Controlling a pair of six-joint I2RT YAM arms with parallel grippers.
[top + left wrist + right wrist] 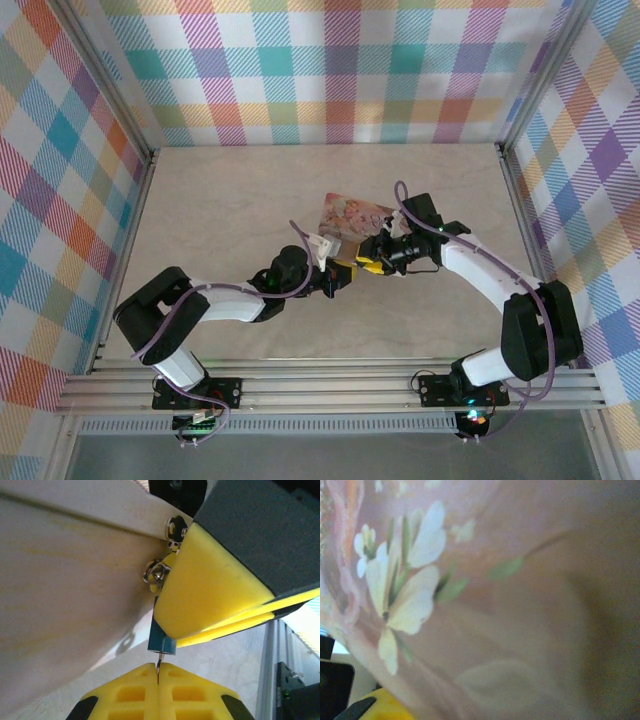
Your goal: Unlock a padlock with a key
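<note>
Padlock (161,641), small, stiff, prob. light w/ slick teal body, sits pinched by right gripper (372,263) over table (230,200); thin key (158,663), prob. bendable, clamped in left gripper (345,272), tip at lock's base.

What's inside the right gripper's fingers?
The teal padlock, with its lower corner and a shiny metal part poking out. The yellow fingers cover the rest of its body.

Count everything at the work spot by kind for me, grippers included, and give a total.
Teal-blue padlock: 1
Thin dark key: 1
Flat pink illustrated box: 1
Yellow-fingered grippers: 2, left gripper and right gripper
Total: 5
</note>
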